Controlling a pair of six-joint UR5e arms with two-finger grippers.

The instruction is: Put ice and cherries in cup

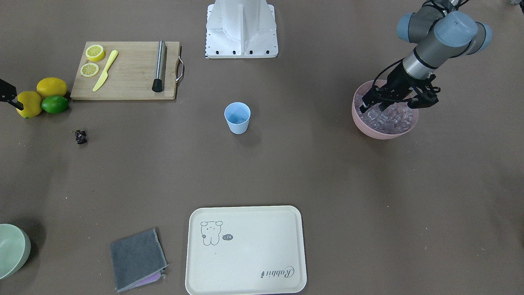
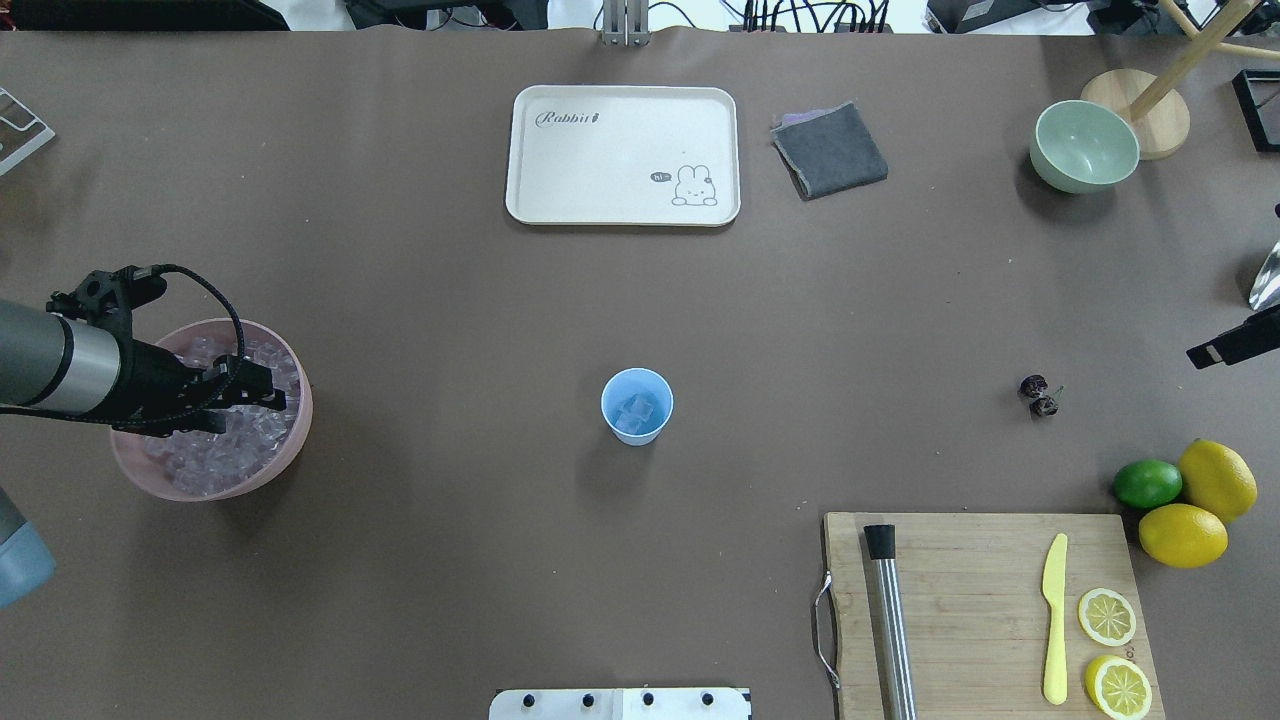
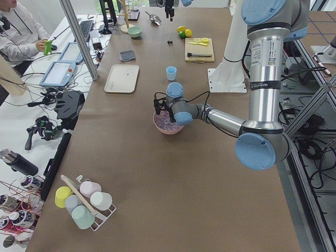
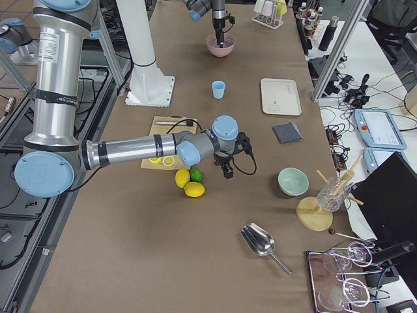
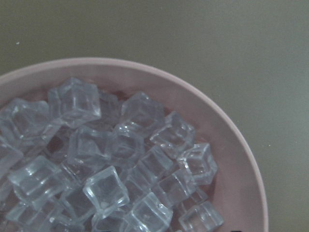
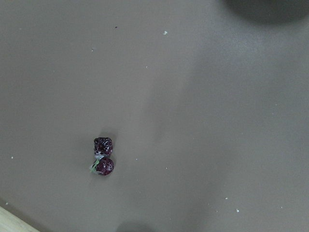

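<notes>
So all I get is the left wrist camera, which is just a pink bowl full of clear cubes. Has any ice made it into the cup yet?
Observer: Yes. From overhead, the light blue cup at mid-table has a few cubes of ice inside.
Visitor: And the cherries?
Observer: The cherries lie on the table, well apart from the cup, off toward the lime and lemons.
Visitor: Where's the other arm?
Observer: The right end effector hangs above the table near the cherries. It is open.
</notes>
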